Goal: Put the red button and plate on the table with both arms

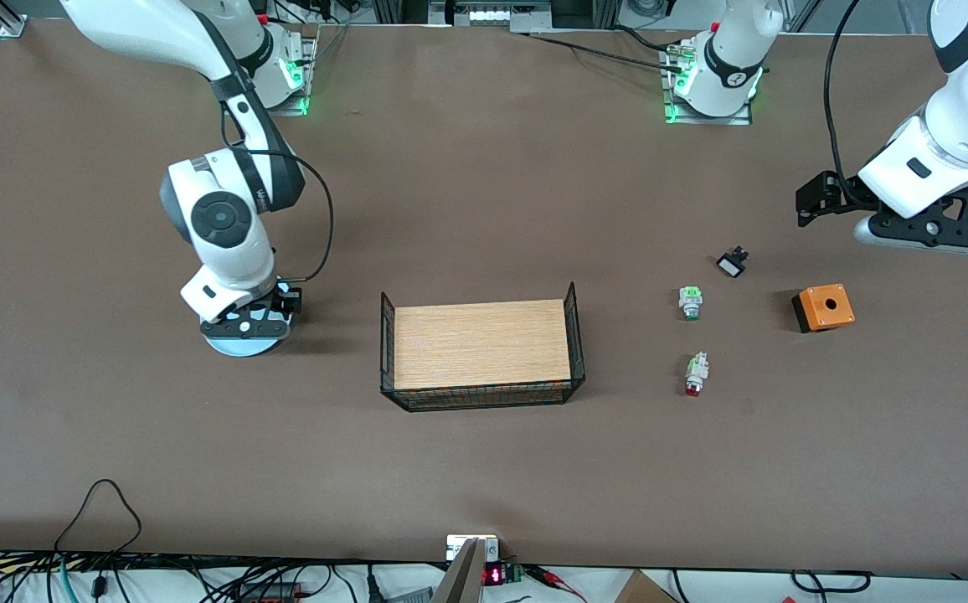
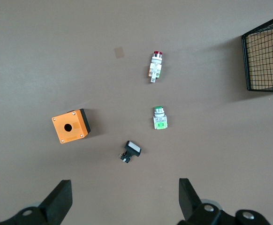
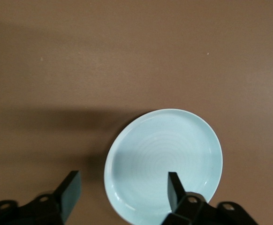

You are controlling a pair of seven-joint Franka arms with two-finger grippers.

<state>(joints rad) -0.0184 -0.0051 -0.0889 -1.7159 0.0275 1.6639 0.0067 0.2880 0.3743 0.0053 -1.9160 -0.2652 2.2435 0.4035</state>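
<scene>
— Where do the two pieces sit?

— The plate (image 1: 241, 345) lies flat on the table (image 1: 484, 469) toward the right arm's end, with the right gripper (image 3: 122, 187) directly over it, fingers spread and empty, straddling the rim. The red button (image 1: 696, 374) lies on its side on the table toward the left arm's end, nearer the front camera than the green button (image 1: 690, 301).

— Which arm is closer to the red one?

— The left. The left gripper (image 2: 125, 199) hangs over the table near the orange box (image 1: 824, 307), fingers wide apart, holding nothing.

— And how does the button lie?

— Its long axis runs toward the front camera, red cap at the near end. Both pieces already rest on the table, so I judge little remains.
</scene>
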